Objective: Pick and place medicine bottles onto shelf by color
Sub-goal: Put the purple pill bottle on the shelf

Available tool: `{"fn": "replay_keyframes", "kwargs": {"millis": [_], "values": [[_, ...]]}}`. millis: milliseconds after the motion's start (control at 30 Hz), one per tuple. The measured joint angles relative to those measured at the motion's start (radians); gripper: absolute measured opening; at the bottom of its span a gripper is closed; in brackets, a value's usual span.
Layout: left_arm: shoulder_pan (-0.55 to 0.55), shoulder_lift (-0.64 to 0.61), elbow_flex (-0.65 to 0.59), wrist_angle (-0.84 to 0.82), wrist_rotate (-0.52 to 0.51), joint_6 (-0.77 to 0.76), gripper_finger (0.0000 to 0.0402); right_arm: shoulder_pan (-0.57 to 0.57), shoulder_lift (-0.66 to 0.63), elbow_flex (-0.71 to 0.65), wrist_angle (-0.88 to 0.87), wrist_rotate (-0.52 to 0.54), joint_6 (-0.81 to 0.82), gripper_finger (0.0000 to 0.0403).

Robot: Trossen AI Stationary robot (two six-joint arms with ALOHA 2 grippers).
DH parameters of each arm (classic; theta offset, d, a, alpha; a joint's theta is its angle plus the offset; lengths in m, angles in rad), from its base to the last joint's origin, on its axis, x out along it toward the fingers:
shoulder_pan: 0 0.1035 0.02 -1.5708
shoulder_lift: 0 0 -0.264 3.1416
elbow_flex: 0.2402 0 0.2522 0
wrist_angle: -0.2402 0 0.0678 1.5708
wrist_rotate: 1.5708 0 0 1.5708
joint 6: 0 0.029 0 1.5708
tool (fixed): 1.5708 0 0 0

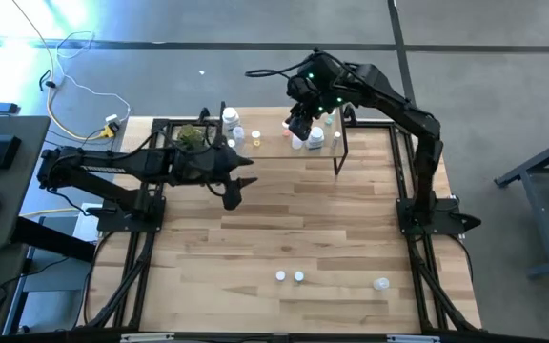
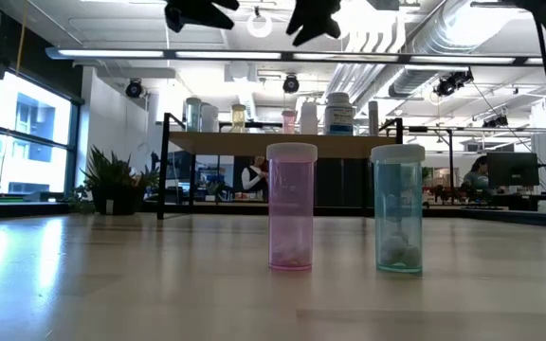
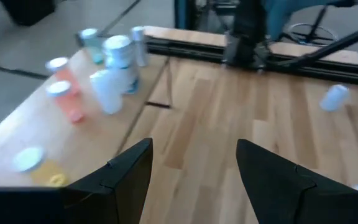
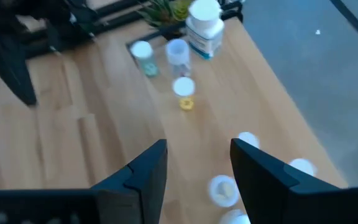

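Nearest the low camera stand a pink bottle [image 2: 292, 206] and, to its right, a teal bottle [image 2: 398, 208], upright on the table [image 1: 332, 229], each with a few pills at the bottom. My left claw [image 3: 191, 180] hangs spread and empty above the bare wood beside the shelf [image 1: 274, 143]. My right claw [image 4: 197, 177] is spread too, above the shelf's bottles, some blurred. A white-capped bottle [image 4: 204, 25] stands by the half-hidden plant [image 1: 191, 136].

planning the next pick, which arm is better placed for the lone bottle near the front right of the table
Right, probably. The lone bottle lies on the right arm's side. Both grippers are far from it: right gripper open over the shelf, left gripper open mid-table.
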Motion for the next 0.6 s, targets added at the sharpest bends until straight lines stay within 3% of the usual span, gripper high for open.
{"fn": "replay_keyframes", "kwargs": {"millis": [200, 600], "values": [[-0.075, 0.041, 0.0, 0.026, 0.068, -0.028, 0.0223, 0.061, -0.034, 0.0, 0.002, 0.014, 0.104, 0.0167], [-0.271, 0.208, -0.001, 0.12, 0.037, 0.02, 0.0223, 0.175, -0.047, 0.0, -0.011, 0.047, 0.233, 0.0167]]}}
